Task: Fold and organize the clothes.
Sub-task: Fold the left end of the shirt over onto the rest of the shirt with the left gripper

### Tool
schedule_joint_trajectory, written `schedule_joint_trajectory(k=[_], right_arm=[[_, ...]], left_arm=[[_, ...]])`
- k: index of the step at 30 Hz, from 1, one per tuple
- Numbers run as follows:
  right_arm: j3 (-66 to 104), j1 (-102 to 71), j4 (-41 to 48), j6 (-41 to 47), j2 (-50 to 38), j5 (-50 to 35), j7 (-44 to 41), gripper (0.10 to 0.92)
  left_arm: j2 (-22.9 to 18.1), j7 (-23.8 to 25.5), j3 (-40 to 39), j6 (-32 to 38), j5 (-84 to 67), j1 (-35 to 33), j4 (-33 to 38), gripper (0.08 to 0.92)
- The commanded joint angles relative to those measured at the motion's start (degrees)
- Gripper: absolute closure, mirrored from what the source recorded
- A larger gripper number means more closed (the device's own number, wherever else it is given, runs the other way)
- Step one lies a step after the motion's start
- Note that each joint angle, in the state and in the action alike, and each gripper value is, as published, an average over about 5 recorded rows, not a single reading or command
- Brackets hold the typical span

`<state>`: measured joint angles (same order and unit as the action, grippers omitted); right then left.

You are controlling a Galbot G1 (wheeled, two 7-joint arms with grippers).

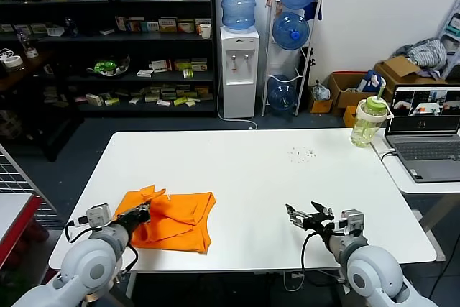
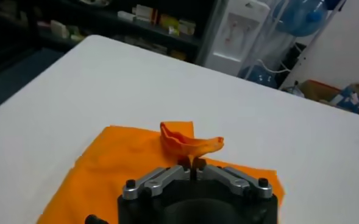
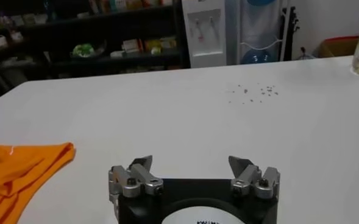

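A white table (image 1: 251,177) is seen; an orange T-shirt (image 1: 172,219) lies crumpled on it, with a green-lidded bottle (image 1: 369,121) well apart from the T-shirt.

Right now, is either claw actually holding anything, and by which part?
The left gripper pinches a raised fold of the orange T-shirt. The right gripper is open, holding nothing.

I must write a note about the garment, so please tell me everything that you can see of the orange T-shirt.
The orange T-shirt is bright orange, soft cloth like cotton, lying crumpled and partly folded on the white table, near its front edge on the robot's left. A small white mark shows near its upper edge. No lettering is visible. The left gripper is shut on a raised fold of it, lifting that fold slightly. The open right gripper is apart from it.
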<state>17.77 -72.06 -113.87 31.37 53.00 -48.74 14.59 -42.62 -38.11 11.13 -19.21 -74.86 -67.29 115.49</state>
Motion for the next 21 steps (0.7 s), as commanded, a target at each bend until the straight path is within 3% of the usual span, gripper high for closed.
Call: schedule_joint_trajectory(k=[1,14,21], right_arm=[[-0.08,-0.16,-0.01,0.11,0.10,0.09,0.28,0.203],[0.15,-0.33,0.03,0.13,0.10,0.00,0.27,0.203],[0.08,-0.23,0.26,0.21,0.07,-0.10,0.34,0.203]], left_arm=[[-5.28,-4.51,-5.73,-1.13,-2.61,4.77,2.88,0.893],[-7.25,-4.84,-9.20,-1.05,-1.59,5.99,1.87,0.887],[-7.46,-5.22,-7.62,-0.97,-3.83,5.64,3.45,0.716]])
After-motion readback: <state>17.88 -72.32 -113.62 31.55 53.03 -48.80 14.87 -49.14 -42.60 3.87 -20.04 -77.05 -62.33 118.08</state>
